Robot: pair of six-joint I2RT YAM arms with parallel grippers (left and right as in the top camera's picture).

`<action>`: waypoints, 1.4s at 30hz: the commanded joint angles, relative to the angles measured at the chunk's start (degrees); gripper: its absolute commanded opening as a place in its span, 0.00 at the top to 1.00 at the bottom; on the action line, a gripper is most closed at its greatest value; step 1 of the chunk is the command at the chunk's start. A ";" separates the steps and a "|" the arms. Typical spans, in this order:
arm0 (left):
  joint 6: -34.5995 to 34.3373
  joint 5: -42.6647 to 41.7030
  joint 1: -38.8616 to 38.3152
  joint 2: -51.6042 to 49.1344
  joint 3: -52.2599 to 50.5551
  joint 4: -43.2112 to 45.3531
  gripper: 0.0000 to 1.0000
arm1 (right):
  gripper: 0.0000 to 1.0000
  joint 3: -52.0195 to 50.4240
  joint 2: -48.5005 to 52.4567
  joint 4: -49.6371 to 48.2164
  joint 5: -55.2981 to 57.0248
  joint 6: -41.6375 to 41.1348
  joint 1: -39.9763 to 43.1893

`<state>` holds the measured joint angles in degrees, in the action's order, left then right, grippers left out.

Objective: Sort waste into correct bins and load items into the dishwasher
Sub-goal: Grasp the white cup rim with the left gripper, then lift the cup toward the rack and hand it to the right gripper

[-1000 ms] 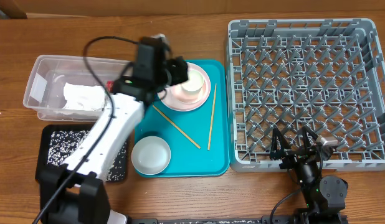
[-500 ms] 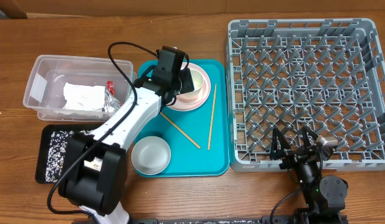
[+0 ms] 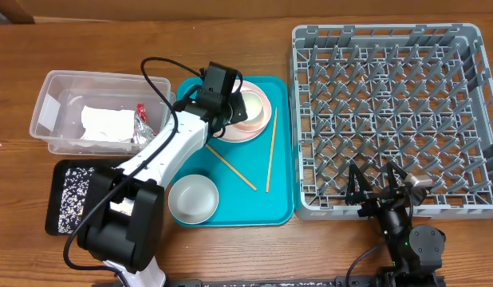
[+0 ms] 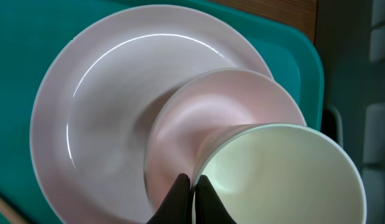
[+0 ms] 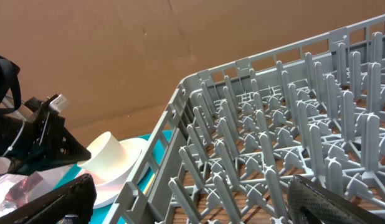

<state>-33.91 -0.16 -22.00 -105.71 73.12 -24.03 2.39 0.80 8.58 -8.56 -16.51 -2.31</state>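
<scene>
On the tray (image 3: 282,199), two chopsticks (image 3: 270,159); left tool (image 4: 192,186) pinches one cup (image 4: 286,168), right tool (image 3: 372,190) apart.

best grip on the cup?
The rim wall, from above, one finger inside and one outside. The cup stands upright, mouth open, nested in the pink bowl, which hides its lower sides. The left gripper pinches the near rim that way.

The left arm (image 3: 163,155) has a long white shell between black joints, with a thin black cable (image 3: 144,65) looping off it. The right arm (image 3: 410,239) is all black, its fingers (image 5: 342,202) dark and tapered
</scene>
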 commanded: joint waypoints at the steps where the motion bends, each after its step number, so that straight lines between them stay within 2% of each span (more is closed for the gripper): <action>1: 0.28 0.57 0.44 -0.24 0.66 -0.72 0.96 | 0.00 -0.11 -0.39 -0.46 0.42 -0.24 -0.26; 5: 0.31 -1.60 1.77 2.58 2.01 -1.60 0.96 | 0.00 -0.11 -0.39 -0.46 0.42 -0.24 -0.26; 8: 0.35 -11.10 3.87 6.47 4.26 -4.09 0.96 | 0.00 -0.11 -0.39 -0.48 0.42 -0.24 -0.26; 10: 0.33 -20.06 5.90 9.11 5.75 -5.81 0.96 | 0.00 -0.11 -0.39 -0.96 0.79 -0.24 -0.26; 15: 1.20 -54.73 13.31 12.90 8.02 -8.31 0.96 | 0.00 -0.11 -0.39 -0.37 0.26 -0.57 -0.26; 17: 2.03 -70.18 16.22 12.94 8.00 -8.28 0.96 | 0.00 -0.09 -0.39 -1.09 -6.12 -5.40 -0.31; 20: 5.03 -81.46 18.53 12.72 7.98 -8.35 0.96 | 0.00 0.13 -0.39 -6.38 -15.43 -15.15 -0.31; 22: 6.73 -84.50 18.88 12.72 7.98 -8.37 0.96 | 0.00 1.25 -0.39 -9.46 -19.08 -23.32 -0.31; 24: 6.99 -85.33 18.82 12.72 7.98 -8.37 0.96 | 0.00 3.98 0.09 -11.50 -22.71 -27.82 -0.31; 29: 6.97 -85.42 16.87 12.72 7.98 -8.33 0.96 | 0.00 15.08 6.23 -7.19 -32.85 -28.55 -0.31; 33: 9.44 -85.42 13.92 12.72 7.98 -8.35 0.96 | 0.00 25.81 18.60 -4.15 -42.60 -28.55 -0.31; 38: 10.51 -85.42 11.72 12.72 7.98 -8.33 0.96 | 0.00 32.09 31.04 -5.42 -50.88 -28.59 -0.31; 39: 11.17 -85.42 11.39 12.72 7.98 -8.35 0.96 | 0.00 32.24 32.98 -6.97 -52.43 -29.29 -0.31; 42: 13.29 -85.40 9.97 12.72 7.98 -8.35 0.96 | 0.00 32.24 39.54 -10.88 -53.40 -39.23 -0.31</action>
<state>-24.40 -84.03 -10.85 -92.86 80.82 -32.40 33.45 35.83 -0.73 -57.21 -47.03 -2.31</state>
